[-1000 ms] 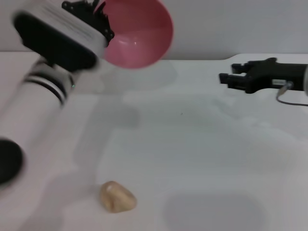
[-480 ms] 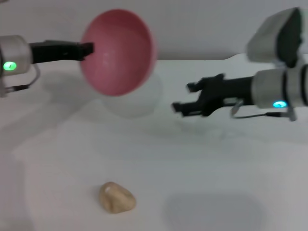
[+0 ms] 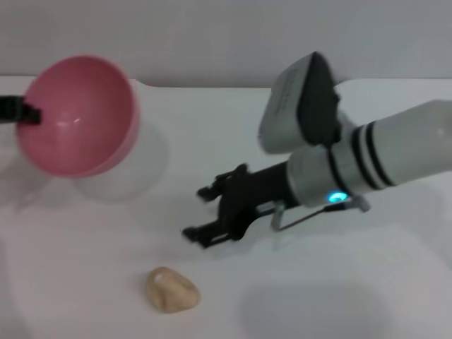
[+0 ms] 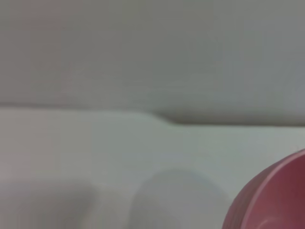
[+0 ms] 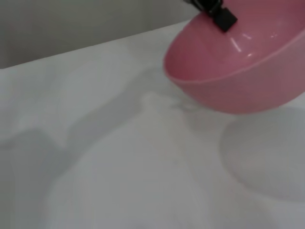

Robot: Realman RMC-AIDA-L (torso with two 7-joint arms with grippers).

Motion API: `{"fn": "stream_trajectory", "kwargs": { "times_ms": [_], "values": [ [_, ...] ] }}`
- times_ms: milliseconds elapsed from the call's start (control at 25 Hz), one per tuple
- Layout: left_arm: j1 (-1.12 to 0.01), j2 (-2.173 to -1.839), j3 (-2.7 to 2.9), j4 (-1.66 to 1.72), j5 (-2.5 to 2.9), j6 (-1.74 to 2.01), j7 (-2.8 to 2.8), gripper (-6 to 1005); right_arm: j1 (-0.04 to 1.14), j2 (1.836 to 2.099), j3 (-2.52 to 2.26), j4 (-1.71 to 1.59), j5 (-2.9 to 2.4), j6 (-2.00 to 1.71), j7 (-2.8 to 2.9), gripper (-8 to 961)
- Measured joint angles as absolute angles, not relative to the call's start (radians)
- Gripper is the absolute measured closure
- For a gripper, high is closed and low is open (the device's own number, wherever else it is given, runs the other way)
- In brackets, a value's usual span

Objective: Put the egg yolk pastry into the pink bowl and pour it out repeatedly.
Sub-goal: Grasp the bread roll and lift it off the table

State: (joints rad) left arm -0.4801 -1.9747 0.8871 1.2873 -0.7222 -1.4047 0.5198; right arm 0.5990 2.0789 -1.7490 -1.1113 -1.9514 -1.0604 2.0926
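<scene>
**A bare robot test bench**

The place looks like a lab or test station, not a home or kitchen. A plain white table (image 3: 296,311) fills the view, backed by a blank grey wall (image 3: 226,35) on the far side. No household furnishings show. A white robot arm (image 3: 395,152) with black bands and a lit green-blue indicator reaches in from the right over the table.

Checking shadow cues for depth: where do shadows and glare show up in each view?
Head view: a soft shadow lies on the table to the right and in front of the pink bowl, small glare spots inside it. Right wrist view: bowl shadow beneath it, bright streaks on its inner wall. Left wrist view: only a faint shadow patch beside the rim.
</scene>
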Motion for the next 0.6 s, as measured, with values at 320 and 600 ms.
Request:
{"fn": "stream_trajectory", "kwargs": {
  "times_ms": [320,600],
  "values": [
    [-0.471,-2.003,0.879,1.316,-0.641,-1.437,0.494,991,0.636,2.082,-1.917,-1.074,-1.847,-1.004,2.07,256],
    [-0.486,-2.02,0.884,1.315,-0.605,-1.433,0.498,997,0.656,2.087,-2.055,-1.058,-1.842,-0.942,2.075,257]
  ]
}}
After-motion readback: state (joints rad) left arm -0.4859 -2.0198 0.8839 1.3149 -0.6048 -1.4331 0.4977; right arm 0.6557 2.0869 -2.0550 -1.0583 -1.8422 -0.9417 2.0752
